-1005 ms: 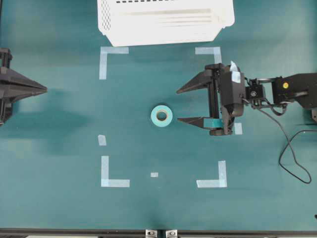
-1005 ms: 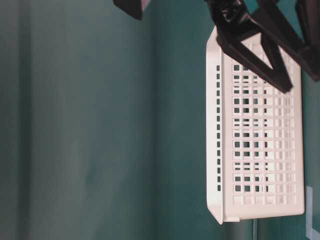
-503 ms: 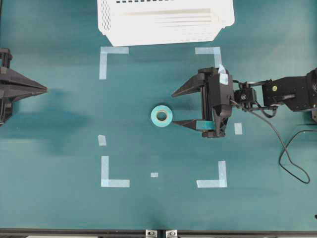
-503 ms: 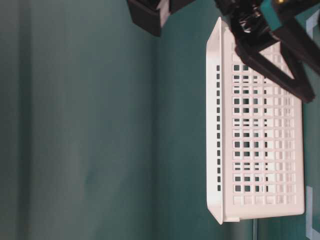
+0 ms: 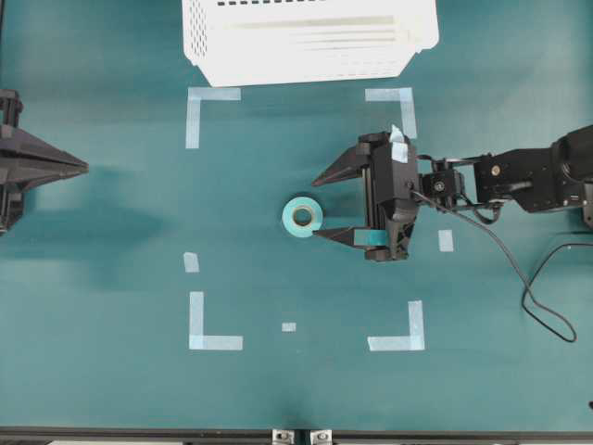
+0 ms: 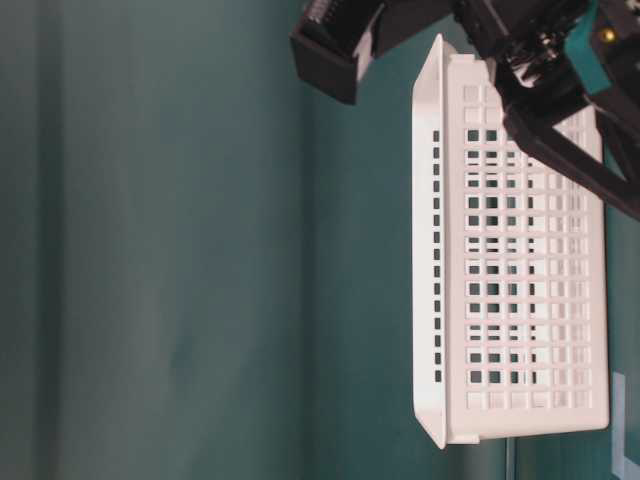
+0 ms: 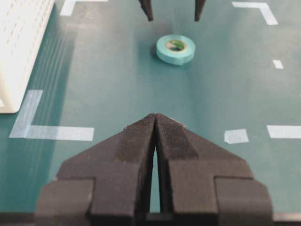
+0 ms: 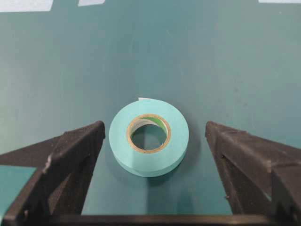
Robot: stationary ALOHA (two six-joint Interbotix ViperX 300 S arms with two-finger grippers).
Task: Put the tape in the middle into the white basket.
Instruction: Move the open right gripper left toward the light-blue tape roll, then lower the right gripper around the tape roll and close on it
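Fingers (image 8: 75, 155) spread; tape (image 8: 149, 137) between, untouched.

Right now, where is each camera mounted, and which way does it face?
Overhead: looks straight down on the tape, white basket, left gripper and right gripper.
Table-level: low, picture turned sideways, faces the basket's slotted wall; dark arm parts at top.
Left wrist: looks over shut jaws toward the tape.
Right wrist: looks down between open jaws flanking the tape.
All but table-level show the tape.

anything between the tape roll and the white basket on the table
Only bare green table. In the overhead view nothing lies between the tape and the white basket; the pale corner marks sit off to either side.
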